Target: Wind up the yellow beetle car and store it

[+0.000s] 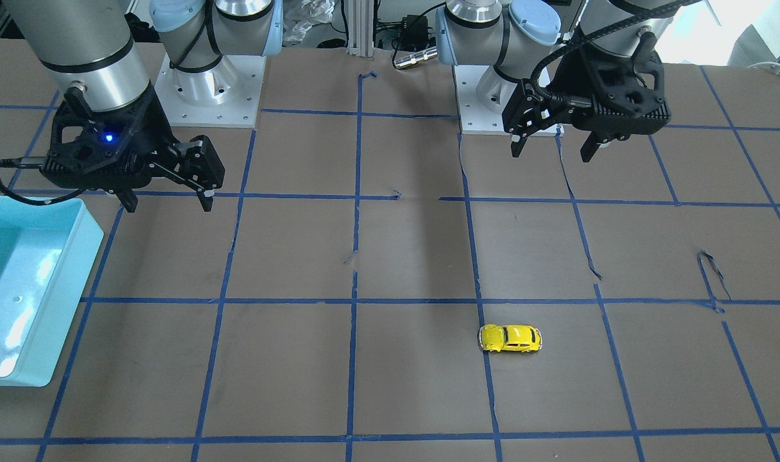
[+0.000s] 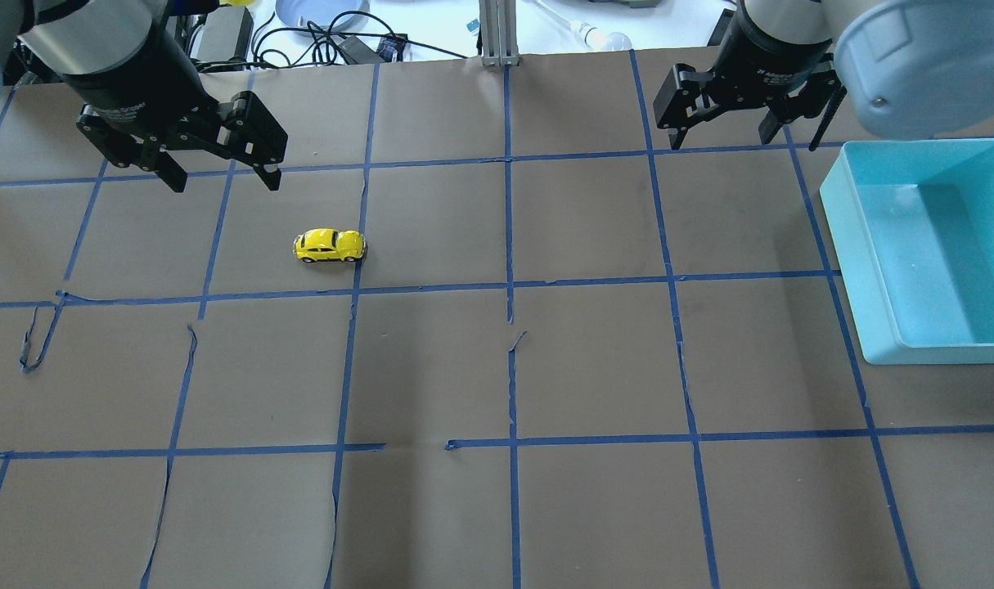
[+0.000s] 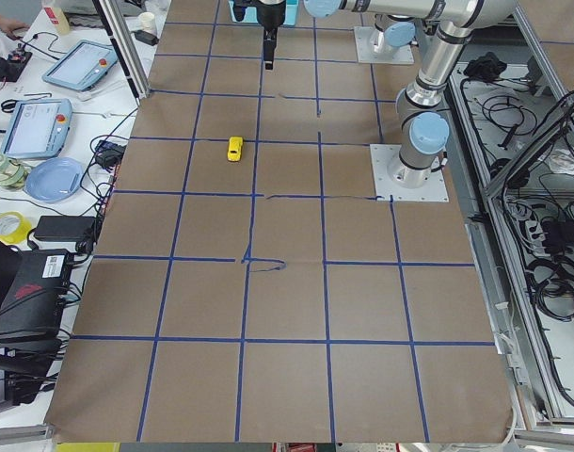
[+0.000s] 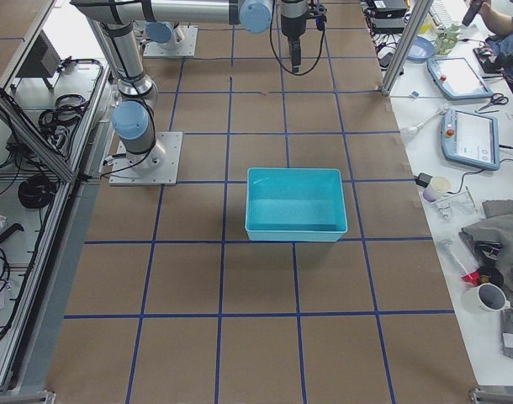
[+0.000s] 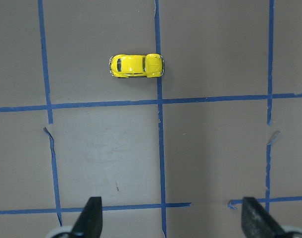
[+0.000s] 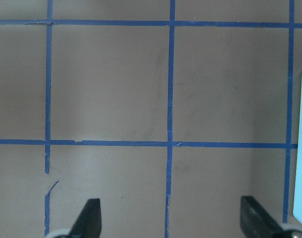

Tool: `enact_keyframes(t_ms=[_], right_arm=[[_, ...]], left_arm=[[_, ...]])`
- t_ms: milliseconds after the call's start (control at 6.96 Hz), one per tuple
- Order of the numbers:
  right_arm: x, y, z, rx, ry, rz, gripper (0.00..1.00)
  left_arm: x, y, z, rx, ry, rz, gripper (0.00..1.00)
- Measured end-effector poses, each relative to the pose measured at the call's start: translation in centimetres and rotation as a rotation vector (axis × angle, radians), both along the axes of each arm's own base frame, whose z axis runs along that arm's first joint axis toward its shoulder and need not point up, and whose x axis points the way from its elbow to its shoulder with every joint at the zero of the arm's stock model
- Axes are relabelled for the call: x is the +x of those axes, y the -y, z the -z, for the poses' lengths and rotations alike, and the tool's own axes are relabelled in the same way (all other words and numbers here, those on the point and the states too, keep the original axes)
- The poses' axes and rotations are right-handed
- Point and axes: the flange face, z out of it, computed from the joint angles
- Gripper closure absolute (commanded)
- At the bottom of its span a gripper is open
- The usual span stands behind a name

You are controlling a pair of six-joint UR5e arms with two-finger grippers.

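The yellow beetle car [image 2: 330, 245] stands on its wheels on the brown table, on the robot's left side, beside a blue tape line. It also shows in the front view [image 1: 510, 338], the left side view [image 3: 234, 148] and the left wrist view [image 5: 136, 66]. My left gripper [image 2: 222, 176] is open and empty, raised above the table on my side of the car and a little to its left; it also shows in the front view [image 1: 552, 153] and in its wrist view [image 5: 173, 223]. My right gripper [image 2: 721, 139] is open and empty, raised near the bin [image 1: 169, 206].
A light blue open bin [image 2: 914, 353] sits at the table's right side, with nothing showing in it; it also shows in the front view [image 1: 88, 224] and the right side view [image 4: 294, 231]. The table carries a grid of blue tape, torn in places. Both arm bases stand on the robot's side.
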Motion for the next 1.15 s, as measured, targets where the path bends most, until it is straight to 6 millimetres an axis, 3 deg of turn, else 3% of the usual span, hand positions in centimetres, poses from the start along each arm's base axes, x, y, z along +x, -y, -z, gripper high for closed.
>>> enact_keyframes(t_ms=[1149], right_arm=[[0.01,0.01,0.00,0.000,0.001,0.000,0.00]], left_arm=[[0.05,0.24,0.17,-0.003,0.005,0.093,0.02]])
